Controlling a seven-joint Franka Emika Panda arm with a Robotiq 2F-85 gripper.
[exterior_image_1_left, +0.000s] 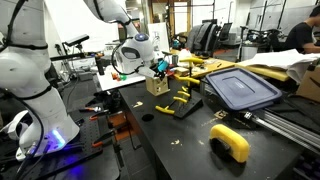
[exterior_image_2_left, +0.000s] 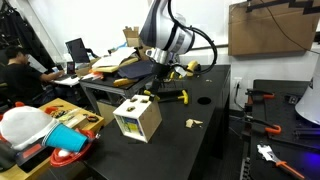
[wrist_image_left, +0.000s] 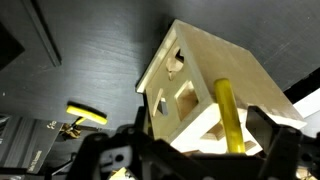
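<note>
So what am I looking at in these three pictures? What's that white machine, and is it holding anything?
The white machine is a robot arm with a two-fingered gripper at its end, steered by a person. Two pictures come from cameras standing outside the robot, at different spots around the black table. The third comes from a camera on the wrist, looking down past the gripper.

On the table stands a wooden box with shaped holes. Yellow T-handled tools lie nearby, next to a dark lid. In the wrist view a yellow stick shows against the box; I cannot tell whether it touches it.

The gripper hangs open above the box and seems to grip nothing.
</note>
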